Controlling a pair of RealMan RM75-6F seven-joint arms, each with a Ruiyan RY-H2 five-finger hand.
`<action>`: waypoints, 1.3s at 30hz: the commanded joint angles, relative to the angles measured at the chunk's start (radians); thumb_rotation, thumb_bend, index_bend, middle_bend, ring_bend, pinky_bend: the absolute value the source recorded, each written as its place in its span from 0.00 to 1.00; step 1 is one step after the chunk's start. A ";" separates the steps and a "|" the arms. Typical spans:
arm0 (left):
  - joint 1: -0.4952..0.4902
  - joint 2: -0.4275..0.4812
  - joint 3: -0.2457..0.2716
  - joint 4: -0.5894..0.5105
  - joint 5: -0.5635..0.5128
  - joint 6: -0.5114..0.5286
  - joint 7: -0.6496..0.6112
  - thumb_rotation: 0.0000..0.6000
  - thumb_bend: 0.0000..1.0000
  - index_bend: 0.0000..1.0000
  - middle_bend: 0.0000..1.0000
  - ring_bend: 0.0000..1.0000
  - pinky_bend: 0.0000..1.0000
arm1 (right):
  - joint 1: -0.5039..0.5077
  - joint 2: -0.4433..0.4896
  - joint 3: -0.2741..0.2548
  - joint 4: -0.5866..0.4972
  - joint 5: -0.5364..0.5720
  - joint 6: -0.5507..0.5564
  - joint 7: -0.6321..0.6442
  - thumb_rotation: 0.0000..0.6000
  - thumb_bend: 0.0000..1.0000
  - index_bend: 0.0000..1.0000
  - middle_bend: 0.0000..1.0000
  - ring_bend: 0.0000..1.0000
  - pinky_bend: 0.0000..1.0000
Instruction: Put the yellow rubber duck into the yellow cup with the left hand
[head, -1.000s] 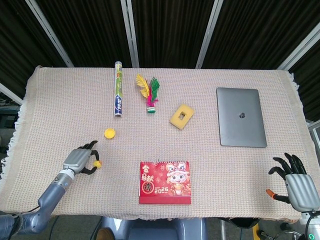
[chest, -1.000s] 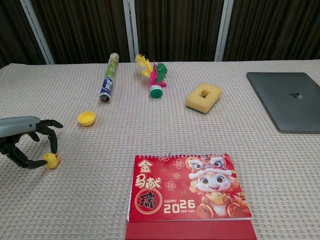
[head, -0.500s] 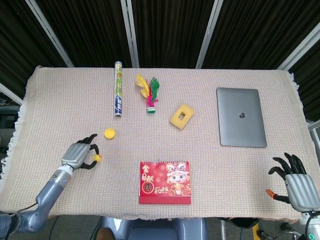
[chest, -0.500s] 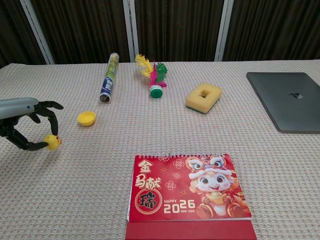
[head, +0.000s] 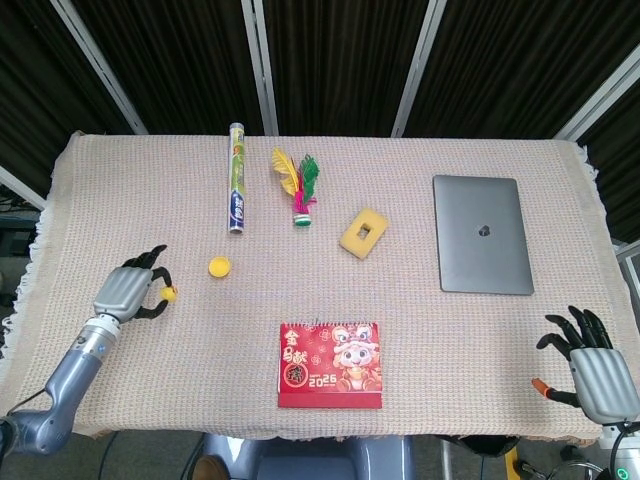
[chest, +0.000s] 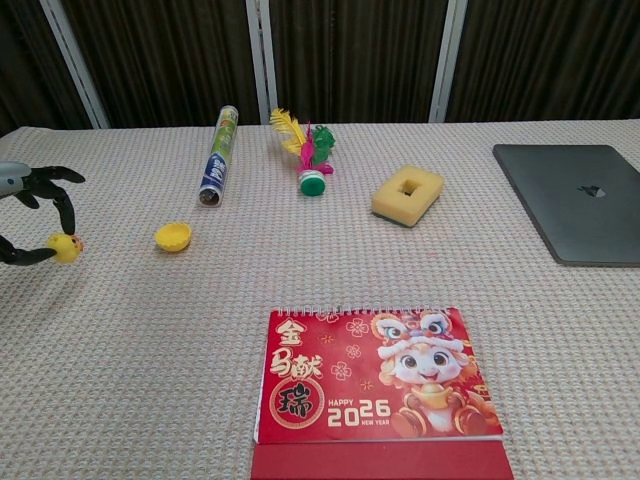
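Two hands show at the near edge of the table. The left hand (head: 128, 292) sits at the near-left, pinching the yellow rubber duck (head: 169, 294) between thumb and a fingertip, its other fingers spread; in the chest view the duck (chest: 65, 246) appears raised off the woven tablecloth (head: 420, 330). The right hand (head: 590, 365) hovers at the near-right corner, past the cloth's edge, with dark fingers spread and nothing in them.

Nearest the robot in the middle stands a red 2026 desk calendar (head: 331, 364) with a cartoon lion figure on its face. Just beyond and to the right of the duck lies the small yellow cup (head: 219, 267), apart from the duck and hand, its opening facing up in the chest view (chest: 173, 236).

Further back, a yellow sponge (head: 364, 232) with a rectangular hole lies near the centre, and a closed grey laptop (head: 482, 234) lies to the right. Beyond the cup, a capped tube (head: 236, 192) with blue and green print points away from the robot. Beside it, a feathered shuttlecock (head: 299, 185) with yellow, green and pink feathers lies on its side, its green base toward the robot.
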 joint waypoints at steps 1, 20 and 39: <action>0.005 -0.015 -0.005 0.032 0.013 -0.002 -0.021 1.00 0.39 0.47 0.00 0.08 0.17 | 0.000 0.000 0.000 -0.001 -0.001 0.000 0.000 1.00 0.03 0.44 0.19 0.00 0.00; -0.037 -0.144 -0.066 0.213 0.008 -0.083 -0.084 1.00 0.39 0.47 0.00 0.09 0.17 | 0.009 -0.002 -0.002 0.007 -0.014 -0.006 0.039 1.00 0.03 0.44 0.19 0.00 0.00; -0.074 -0.156 -0.128 0.278 -0.020 -0.126 -0.123 1.00 0.39 0.47 0.00 0.09 0.17 | 0.022 0.001 -0.002 0.005 -0.011 -0.024 0.064 1.00 0.03 0.44 0.19 0.00 0.00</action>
